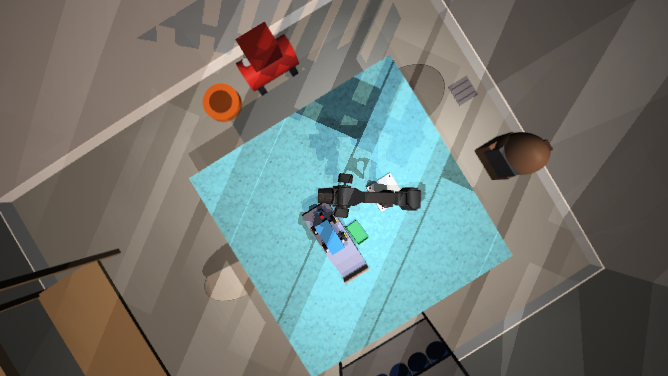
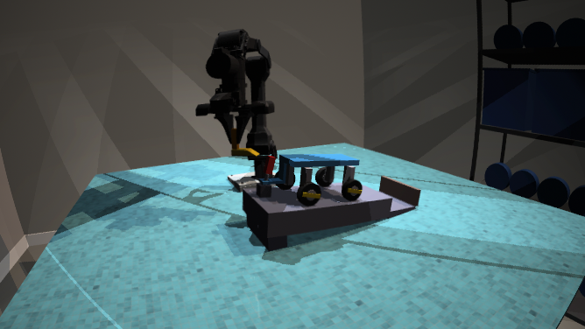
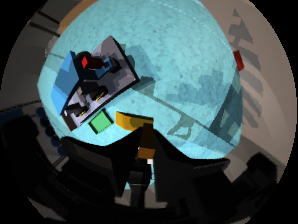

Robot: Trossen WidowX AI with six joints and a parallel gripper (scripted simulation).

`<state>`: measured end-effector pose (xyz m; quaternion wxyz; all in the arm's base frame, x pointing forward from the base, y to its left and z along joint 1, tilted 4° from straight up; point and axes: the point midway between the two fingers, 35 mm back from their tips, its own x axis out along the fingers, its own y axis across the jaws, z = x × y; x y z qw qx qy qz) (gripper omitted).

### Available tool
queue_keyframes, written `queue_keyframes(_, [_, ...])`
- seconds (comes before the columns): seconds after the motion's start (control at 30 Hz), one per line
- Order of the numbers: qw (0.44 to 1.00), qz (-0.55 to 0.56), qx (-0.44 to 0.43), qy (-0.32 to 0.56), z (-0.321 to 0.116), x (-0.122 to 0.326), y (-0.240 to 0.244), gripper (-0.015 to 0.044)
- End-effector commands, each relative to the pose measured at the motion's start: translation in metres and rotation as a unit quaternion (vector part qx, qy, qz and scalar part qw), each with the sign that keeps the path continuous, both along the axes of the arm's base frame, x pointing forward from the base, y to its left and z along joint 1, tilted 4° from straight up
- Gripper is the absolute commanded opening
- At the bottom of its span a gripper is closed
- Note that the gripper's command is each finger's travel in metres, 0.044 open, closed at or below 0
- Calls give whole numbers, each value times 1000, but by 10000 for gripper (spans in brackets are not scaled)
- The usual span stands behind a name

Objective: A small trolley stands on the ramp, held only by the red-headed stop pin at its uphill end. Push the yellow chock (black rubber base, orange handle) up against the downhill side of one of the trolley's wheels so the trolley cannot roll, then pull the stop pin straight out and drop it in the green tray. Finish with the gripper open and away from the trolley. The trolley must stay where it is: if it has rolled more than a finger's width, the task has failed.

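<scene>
My gripper (image 2: 235,139) (image 3: 148,131) is shut on the chock's orange handle (image 2: 234,134) (image 3: 146,152). The yellow chock (image 2: 246,152) (image 3: 134,120) hangs in the air near the ramp's uphill end; its black base cannot be made out, and the arm hides it in the top view. The blue trolley (image 1: 329,237) (image 2: 323,160) (image 3: 63,85) stands on the grey ramp (image 1: 350,254) (image 2: 326,219). The red-headed stop pin (image 1: 321,217) (image 2: 271,165) (image 3: 84,62) stands at its uphill end. The green tray (image 1: 357,232) (image 3: 101,121) lies beside the ramp, hidden in the exterior view.
A brown end board (image 1: 356,273) (image 2: 399,191) crosses the ramp's low end. The arm's white base plate (image 1: 389,180) (image 2: 238,178) is on the blue table (image 1: 270,175) (image 2: 175,271) (image 3: 165,30), behind the ramp in the exterior view. The raised trolley deck stands close to the pin.
</scene>
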<state>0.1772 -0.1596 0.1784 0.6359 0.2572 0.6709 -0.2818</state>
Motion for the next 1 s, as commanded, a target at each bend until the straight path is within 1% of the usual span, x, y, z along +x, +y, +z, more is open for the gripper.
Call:
queue_keyframes(0.0, [998, 63, 6, -1, 0, 1, 0, 0])
queue_keyframes(0.27, [980, 201, 13, 0, 0, 1, 0, 0])
queue_keyframes(0.53, [944, 329, 21, 1, 0, 1, 0, 0])
queue_keyframes(0.73, [905, 424, 26, 2, 0, 1, 0, 0])
queue_keyframes(0.97, [847, 530, 33, 3, 0, 1, 0, 0])
